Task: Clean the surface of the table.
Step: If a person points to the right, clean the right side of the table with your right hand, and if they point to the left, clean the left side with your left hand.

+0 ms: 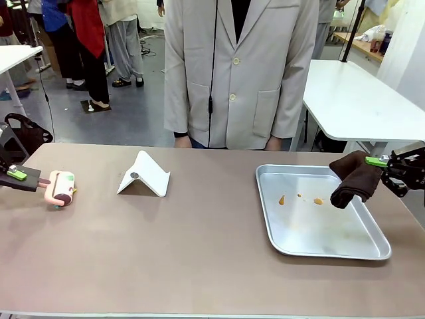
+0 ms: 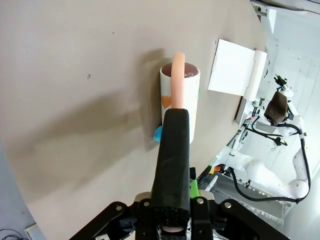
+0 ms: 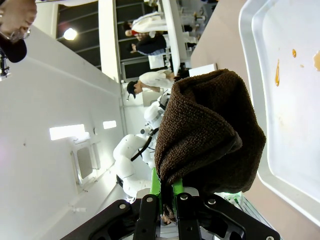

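Note:
The taupe-brown table spans the front view. At its far left, my left gripper is shut on the pink handle of a mug, which is held above the tabletop. In the left wrist view the gripper holds the pink handle and the mug is above the table. My right gripper is shut on a dark brown cloth that hangs over the right rim of a silver tray. The right wrist view shows the gripper pinching the bunched cloth.
The tray has a few orange stains on its floor. A white folded stand sits left of centre. A person in a light coat stands at the far edge, hands hanging down behind it. A white table stands behind on the right.

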